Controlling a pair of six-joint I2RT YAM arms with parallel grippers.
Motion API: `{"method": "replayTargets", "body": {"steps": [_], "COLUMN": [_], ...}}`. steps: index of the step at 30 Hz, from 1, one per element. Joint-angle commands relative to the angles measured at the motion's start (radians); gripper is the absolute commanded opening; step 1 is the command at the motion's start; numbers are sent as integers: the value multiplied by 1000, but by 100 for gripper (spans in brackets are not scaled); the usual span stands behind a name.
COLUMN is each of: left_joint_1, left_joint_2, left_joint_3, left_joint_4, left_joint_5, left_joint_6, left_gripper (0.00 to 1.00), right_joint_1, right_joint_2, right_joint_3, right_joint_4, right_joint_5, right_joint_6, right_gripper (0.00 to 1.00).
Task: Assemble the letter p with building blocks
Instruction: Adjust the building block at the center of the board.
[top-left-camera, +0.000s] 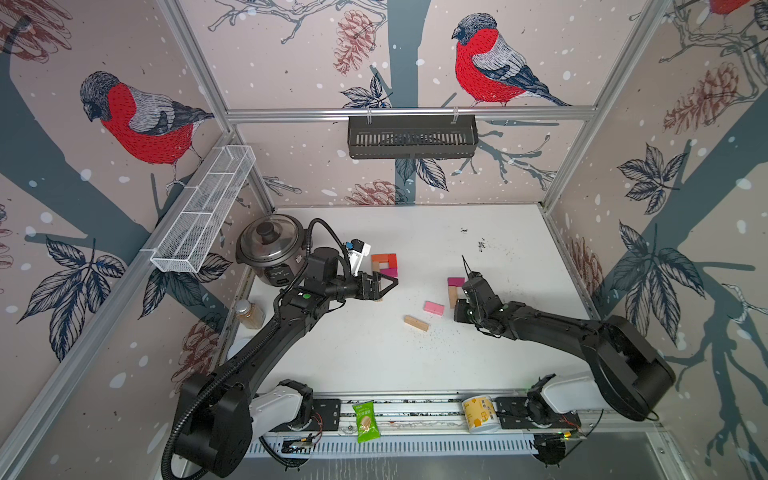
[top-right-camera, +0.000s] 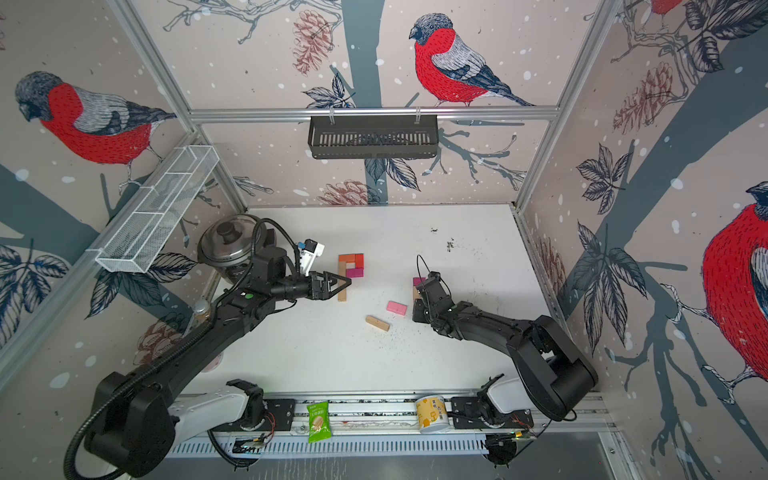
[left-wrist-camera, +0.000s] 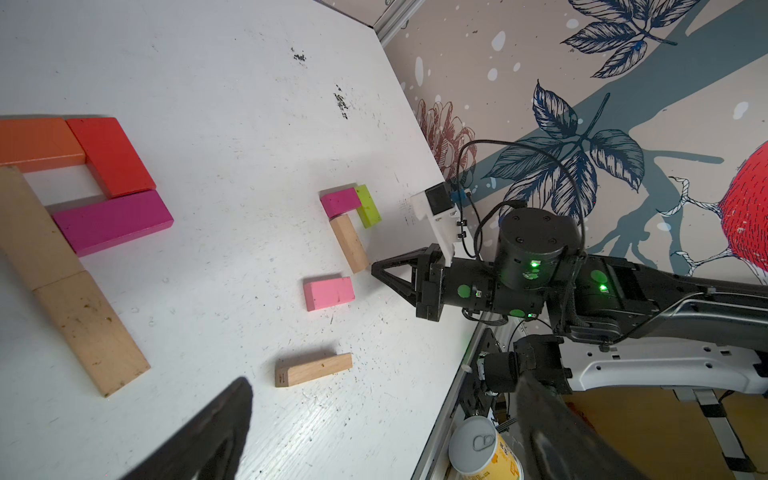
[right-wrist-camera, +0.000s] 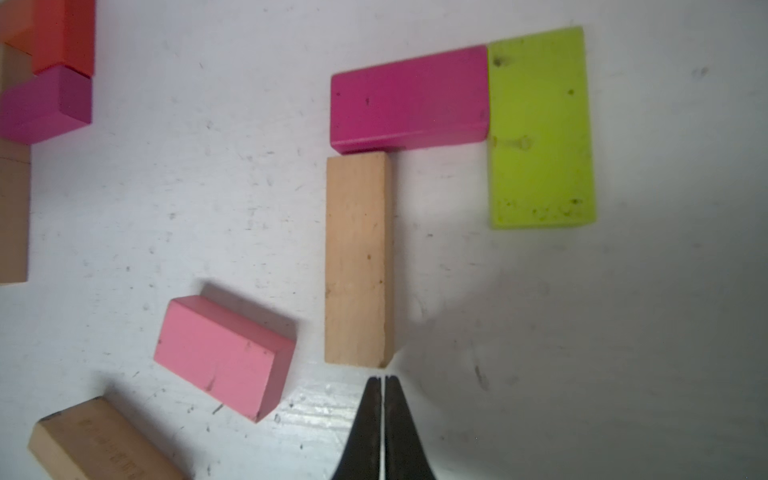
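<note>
Over the desk (top-left-camera: 498, 353), the right gripper (right-wrist-camera: 382, 380) (jaws closed, empty) points at a tan block (right-wrist-camera: 359, 257); the left gripper (top-left-camera: 392, 283), above the letter p (left-wrist-camera: 112, 220), has open jaws.

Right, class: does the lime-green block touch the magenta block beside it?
Touching. In the right wrist view the lime-green block sits flush against the end of the magenta block, with no gap between them.

Orange block (right-wrist-camera: 14, 20) cut by frame edge, lime-green block (right-wrist-camera: 540, 129) hidden behind right arm (top-left-camera: 552, 328) in both top views
</note>
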Motion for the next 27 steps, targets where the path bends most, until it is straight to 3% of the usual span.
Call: {"method": "replayTargets", "body": {"steps": [1,10,27], "left_joint_1": [1,1,1], "left_joint_2": [-6,-11,-8], "left_joint_3": [-2,-3,-3], "left_joint_4": [24,25,24], "left_joint_5": [13,9,5], "left_joint_6": [-4,-5,-7], "left_gripper": [97,97,97], "right_joint_1": [0,-37,-48], "right_joint_2": [-37,36,193], "right_joint_3": [31,154,219], "right_joint_4": [-45,-108,-76], "right_joint_5": [2,17,25], "right_joint_6": [-7,-102,-140], "right_gripper": [15,62,64]}}
